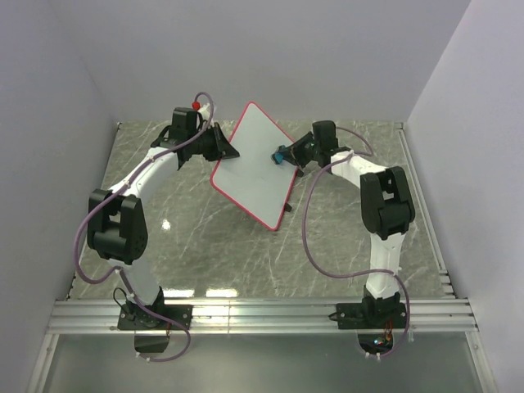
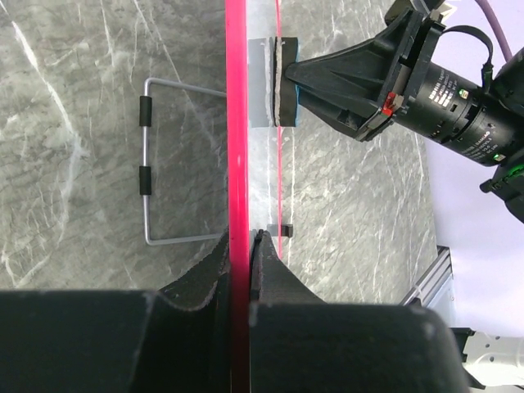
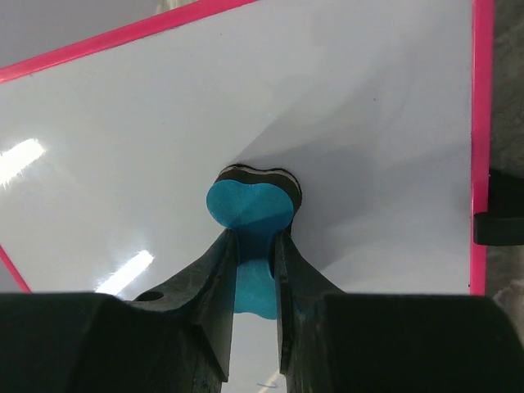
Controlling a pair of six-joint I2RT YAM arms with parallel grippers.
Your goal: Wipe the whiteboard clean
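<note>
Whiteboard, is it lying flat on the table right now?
No, the whiteboard stands tilted up on edge, its red rim clamped in the left pincer.

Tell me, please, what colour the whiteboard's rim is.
The whiteboard rim is pink, clearest in the right wrist view.

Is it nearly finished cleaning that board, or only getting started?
Done: the left gripper holds the whiteboard clamped by its rim. In hand: the right gripper presses the blue eraser against its face. No scribbles show on the visible surface, so probably only final wiping and setting it down remain.
</note>
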